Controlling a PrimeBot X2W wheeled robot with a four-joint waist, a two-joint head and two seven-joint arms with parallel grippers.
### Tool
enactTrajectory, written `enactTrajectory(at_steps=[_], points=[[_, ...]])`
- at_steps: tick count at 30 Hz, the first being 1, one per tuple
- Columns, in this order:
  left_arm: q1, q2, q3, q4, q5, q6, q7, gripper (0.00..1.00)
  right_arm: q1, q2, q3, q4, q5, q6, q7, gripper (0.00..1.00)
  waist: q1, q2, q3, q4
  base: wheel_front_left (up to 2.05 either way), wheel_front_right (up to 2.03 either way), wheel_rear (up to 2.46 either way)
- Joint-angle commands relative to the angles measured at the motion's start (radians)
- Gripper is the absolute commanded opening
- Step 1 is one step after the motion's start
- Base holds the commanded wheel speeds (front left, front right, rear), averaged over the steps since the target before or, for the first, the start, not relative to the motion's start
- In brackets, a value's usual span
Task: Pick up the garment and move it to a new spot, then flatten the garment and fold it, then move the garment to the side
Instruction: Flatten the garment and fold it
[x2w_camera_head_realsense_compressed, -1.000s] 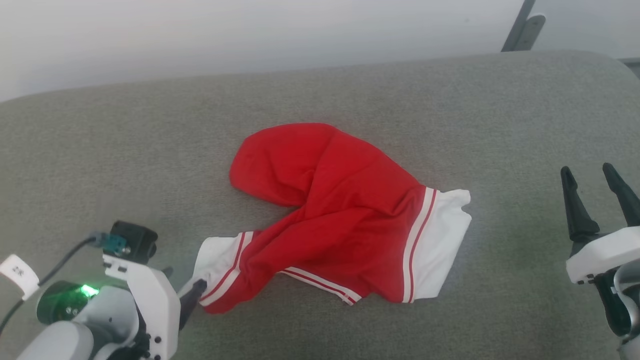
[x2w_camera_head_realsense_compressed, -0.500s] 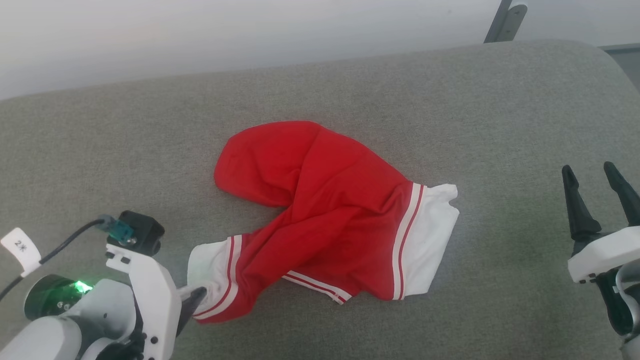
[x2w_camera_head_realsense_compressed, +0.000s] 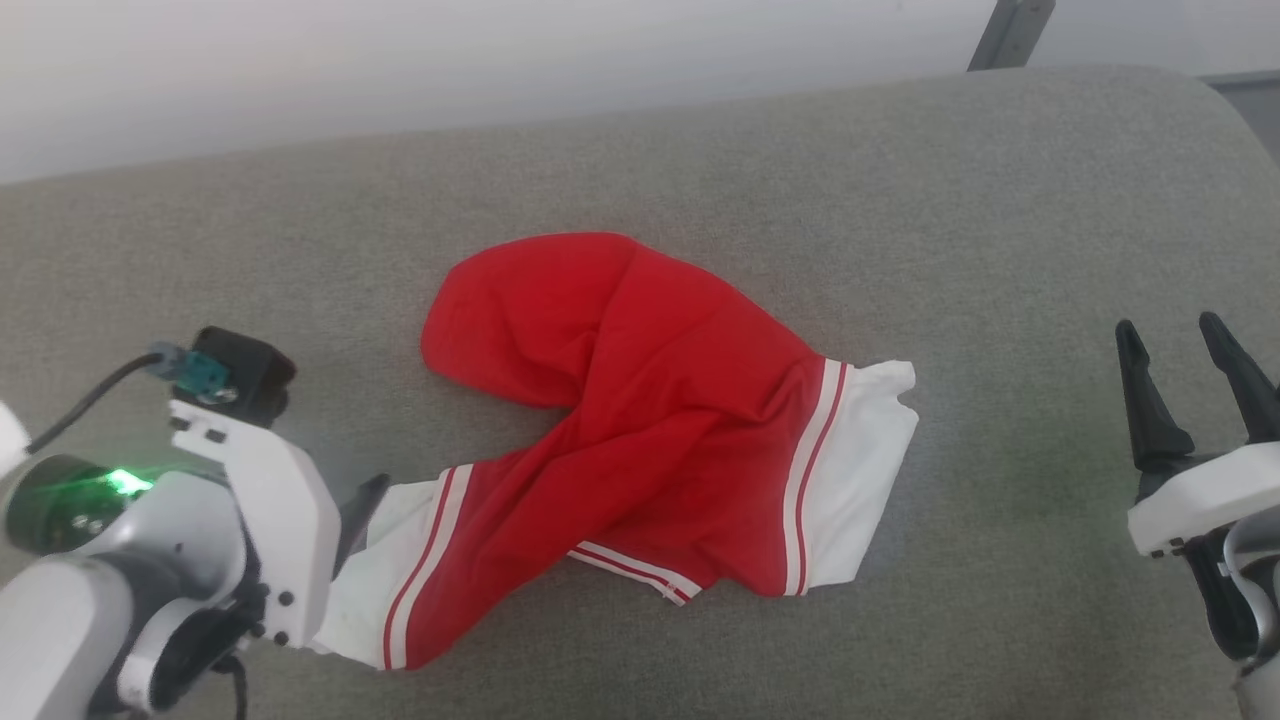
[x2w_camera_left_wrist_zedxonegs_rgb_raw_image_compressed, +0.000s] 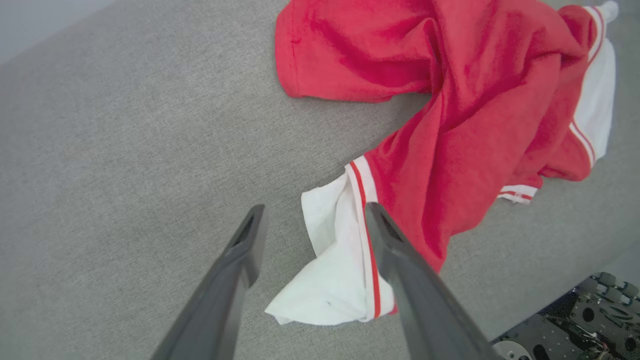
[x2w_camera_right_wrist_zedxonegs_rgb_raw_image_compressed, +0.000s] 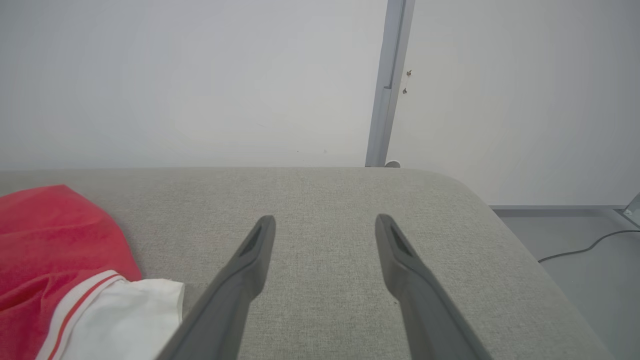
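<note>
1. Since 0.5 s ago: left cuff (x2w_camera_head_realsense_compressed: 365, 570) of the garment (x2w_camera_head_realsense_compressed: 660, 400) is drawn out longer and flatter toward the near-left corner of the grey cushion (x2w_camera_head_realsense_compressed: 700, 160). It was bunched at the fingertip before. Left arm has shifted up and outward.
2. left gripper (x2w_camera_left_wrist_zedxonegs_rgb_raw_image_compressed: 315, 209): over the cushion's near-left part, fingers (x2w_camera_left_wrist_zedxonegs_rgb_raw_image_compressed: 400, 260) spread wide, nothing pinched. Wrist view puts the white cuff between them, with one finger over the red stripe trim. Can't tell if it touches.
3. Garment sits mid-cushion, crumpled, its red body twisted. The rounded red end points to the cushion's far edge. The second cuff (x2w_camera_head_realsense_compressed: 865, 470) lies toward the cushion's right side.
4. right gripper (x2w_camera_head_realsense_compressed: 1168, 325): over the cushion's near-right part, fingers apart, empty, well clear of the garment.
5. Writing: white cable tag (x2w_camera_head_realsense_compressed: 5, 440) at the cushion's left is cut off by the frame edge, text unreadable. Green LED (x2w_camera_head_realsense_compressed: 120, 482) is lit on the left wrist.
6. Grey post (x2w_camera_right_wrist_zedxonegs_rgb_raw_image_compressed: 387, 85) stands behind the cushion's far-right corner.
</note>
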Motion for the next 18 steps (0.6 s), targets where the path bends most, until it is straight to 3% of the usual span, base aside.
enactTrajectory(at_steps=[1,7,18], points=[[-0.018,-0.016,-0.012,0.036,0.006,-0.019,-0.019,1.00,-0.011,0.000,0.005,0.002,0.005,0.000,-0.007,1.00,0.0000,0.0000,0.007,-0.004,0.00,0.00,0.00],[-0.060,-0.073,-0.052,0.222,-0.001,-0.079,-0.067,1.00,-0.033,-0.008,0.025,0.014,0.017,0.000,-0.016,1.00,0.0000,0.0000,0.033,-0.022,0.00,0.00,0.00],[-0.100,-0.140,-0.086,0.453,-0.010,-0.104,-0.090,1.00,-0.059,-0.027,0.032,0.037,0.038,0.000,-0.035,1.00,0.0000,0.0000,0.075,-0.040,0.00,0.00,0.00]])
